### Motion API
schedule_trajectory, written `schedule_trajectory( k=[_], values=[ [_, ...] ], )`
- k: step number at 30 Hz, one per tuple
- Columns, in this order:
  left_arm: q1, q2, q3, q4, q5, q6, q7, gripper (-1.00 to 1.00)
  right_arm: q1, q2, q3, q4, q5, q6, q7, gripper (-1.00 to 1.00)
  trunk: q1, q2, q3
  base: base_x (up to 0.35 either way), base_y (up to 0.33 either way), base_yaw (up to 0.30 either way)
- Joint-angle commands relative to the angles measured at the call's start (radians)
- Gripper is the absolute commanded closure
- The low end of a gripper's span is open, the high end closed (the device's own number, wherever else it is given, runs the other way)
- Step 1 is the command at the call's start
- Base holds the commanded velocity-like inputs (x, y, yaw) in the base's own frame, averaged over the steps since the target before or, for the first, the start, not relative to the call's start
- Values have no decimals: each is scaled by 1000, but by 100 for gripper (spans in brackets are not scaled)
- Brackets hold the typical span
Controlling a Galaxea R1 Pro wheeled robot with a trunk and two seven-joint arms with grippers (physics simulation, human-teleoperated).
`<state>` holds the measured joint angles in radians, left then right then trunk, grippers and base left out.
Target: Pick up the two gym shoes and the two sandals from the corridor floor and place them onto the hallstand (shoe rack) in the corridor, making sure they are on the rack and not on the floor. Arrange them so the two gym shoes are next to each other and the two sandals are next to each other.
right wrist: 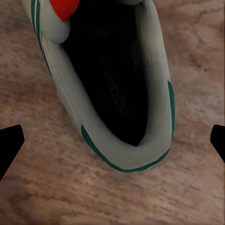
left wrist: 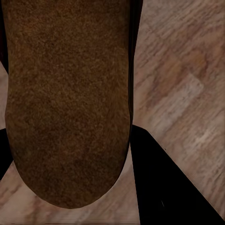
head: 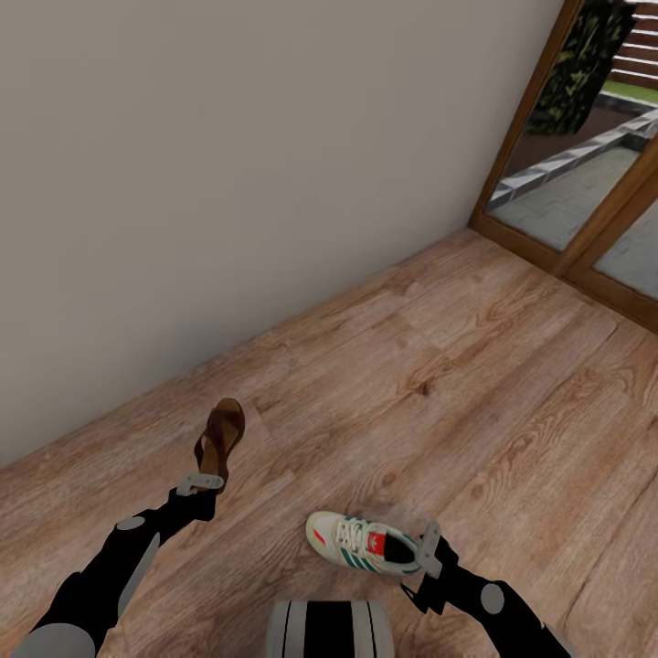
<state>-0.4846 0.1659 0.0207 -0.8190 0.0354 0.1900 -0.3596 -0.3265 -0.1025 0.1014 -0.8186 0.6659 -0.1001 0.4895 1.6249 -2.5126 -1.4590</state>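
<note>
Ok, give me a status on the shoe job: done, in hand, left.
Done: nothing looks racked; no hallstand shows here.
In hand: the left gripper is at the heel of a brown sandal, which fills its wrist view close up; whether it is clamped is unclear. The right gripper sits at the heel of a gym shoe lying on the wood floor, jaws spread to either side of it.
Left: lift both, rack them.

One sandal (head: 220, 440), dark brown leather with a wide strap, lies on the corridor floor (head: 475, 384), toe pointing away toward the wall; up close its brown suede-like surface (left wrist: 68, 98) fills the space over the planks. One gym shoe (head: 363, 543), cream with teal-green side stripes and a red-orange tongue, lies upright on the light wood-grain planks, toe to the left. Its dark inside and rounded heel (right wrist: 126, 154) face upward.
</note>
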Motion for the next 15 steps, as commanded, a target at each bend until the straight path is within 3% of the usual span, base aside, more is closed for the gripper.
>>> schedule_trajectory(
  k=[1,15],
  values=[
    [0,0,2,-2,0,8,-7,100,0,-1,0,-6,11,-6,0,-100,0,0,-2,0,0,0],
    [0,0,2,-1,0,8,-7,100,0,-1,-2,-22,11,-6,-2,-100,0,0,-10,0,0,0]
  ],
)
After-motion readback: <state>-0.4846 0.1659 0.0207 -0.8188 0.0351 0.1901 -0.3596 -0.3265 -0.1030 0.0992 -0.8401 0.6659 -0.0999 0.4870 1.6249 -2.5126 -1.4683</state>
